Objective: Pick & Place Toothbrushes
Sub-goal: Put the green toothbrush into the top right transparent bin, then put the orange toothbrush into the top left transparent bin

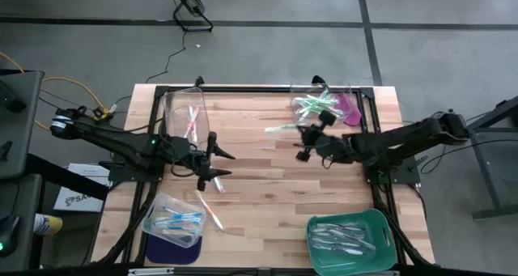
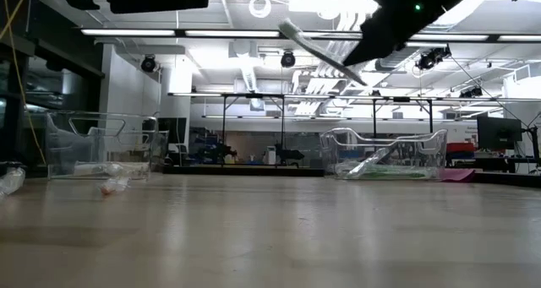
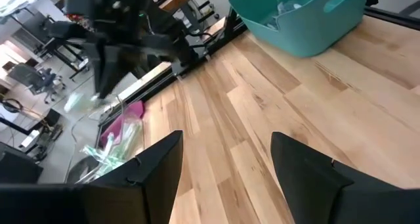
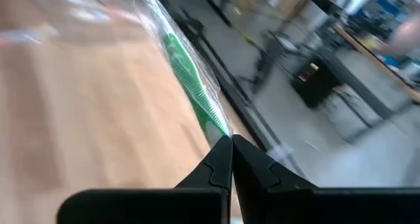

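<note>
My right gripper (image 1: 303,133) hovers over the far middle of the table, shut on a light green toothbrush (image 1: 281,129) in a clear wrapper. In the low view this toothbrush (image 2: 321,53) hangs high above the wood. More green toothbrushes (image 1: 316,104) lie in a clear bin at the far right. Pink-orange ones (image 1: 193,118) lie in a clear bin at the far left. Blue ones (image 1: 180,220) fill a near-left bin and pale ones (image 1: 344,237) the green tray. One pink-orange toothbrush (image 1: 212,211) lies on the wood. My left gripper (image 1: 224,164) is open over the table's left middle, holding nothing. My right gripper pinches the green toothbrush by one end (image 4: 222,133) between its two fingertips. The stick runs straight out beyond the fingers, along their line, toward the table's left. It is lifted clear of the table, its free end (image 2: 287,26) tilted upward in the low view.
The clear far-right bin (image 1: 350,91) sits partly on a magenta pad (image 1: 353,109). The green tray (image 1: 380,227) stands at the near right edge, and the blue-filled bin rests on a dark blue mat (image 1: 170,250). Bare wood lies between the two grippers and in the table's middle.
</note>
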Robot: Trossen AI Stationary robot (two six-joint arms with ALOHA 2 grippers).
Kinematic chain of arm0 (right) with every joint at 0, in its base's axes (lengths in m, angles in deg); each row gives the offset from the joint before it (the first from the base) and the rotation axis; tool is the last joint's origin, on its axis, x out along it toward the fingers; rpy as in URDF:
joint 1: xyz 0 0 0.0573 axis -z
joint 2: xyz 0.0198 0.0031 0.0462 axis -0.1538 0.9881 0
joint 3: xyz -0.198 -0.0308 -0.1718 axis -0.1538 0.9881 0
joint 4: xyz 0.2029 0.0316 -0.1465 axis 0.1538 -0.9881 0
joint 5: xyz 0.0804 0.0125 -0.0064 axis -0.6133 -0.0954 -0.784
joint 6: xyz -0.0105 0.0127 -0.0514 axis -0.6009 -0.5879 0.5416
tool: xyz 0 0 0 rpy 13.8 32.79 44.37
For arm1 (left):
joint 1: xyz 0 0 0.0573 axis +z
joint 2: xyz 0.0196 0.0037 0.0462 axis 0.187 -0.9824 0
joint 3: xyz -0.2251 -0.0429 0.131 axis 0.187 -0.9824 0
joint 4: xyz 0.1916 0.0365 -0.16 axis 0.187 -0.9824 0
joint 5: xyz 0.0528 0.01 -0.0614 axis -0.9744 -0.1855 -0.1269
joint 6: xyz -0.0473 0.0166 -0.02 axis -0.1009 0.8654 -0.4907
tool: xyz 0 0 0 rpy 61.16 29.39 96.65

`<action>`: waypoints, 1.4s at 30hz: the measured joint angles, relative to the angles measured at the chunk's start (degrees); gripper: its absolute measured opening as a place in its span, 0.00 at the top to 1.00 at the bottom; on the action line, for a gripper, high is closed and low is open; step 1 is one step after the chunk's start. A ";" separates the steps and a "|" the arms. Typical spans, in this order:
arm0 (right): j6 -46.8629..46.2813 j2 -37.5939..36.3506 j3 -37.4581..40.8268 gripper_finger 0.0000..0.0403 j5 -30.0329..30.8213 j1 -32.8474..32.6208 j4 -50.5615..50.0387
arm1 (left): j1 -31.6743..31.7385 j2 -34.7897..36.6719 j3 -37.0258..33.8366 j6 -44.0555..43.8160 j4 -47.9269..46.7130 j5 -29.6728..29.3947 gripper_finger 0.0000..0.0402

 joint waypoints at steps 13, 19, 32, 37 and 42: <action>4.69 -4.93 0.01 0.99 -4.39 20.84 -19.06 | 0.00 -0.44 -0.02 0.31 -0.13 0.00 0.44; 6.36 -4.30 0.00 0.99 -7.40 27.95 -19.94 | 0.00 -0.44 -0.02 0.61 -0.33 0.00 0.44; 4.47 -4.24 0.02 0.99 -11.87 33.45 -24.78 | 0.00 -0.44 -0.02 0.61 -0.37 0.02 0.44; 2.97 -4.24 0.02 0.94 -11.37 33.43 -24.77 | 0.00 -0.44 -0.02 0.61 -0.37 0.02 0.44; 2.82 -4.24 0.02 0.81 -7.87 33.43 -24.77 | 0.00 -0.44 -0.02 0.61 -0.60 0.02 0.44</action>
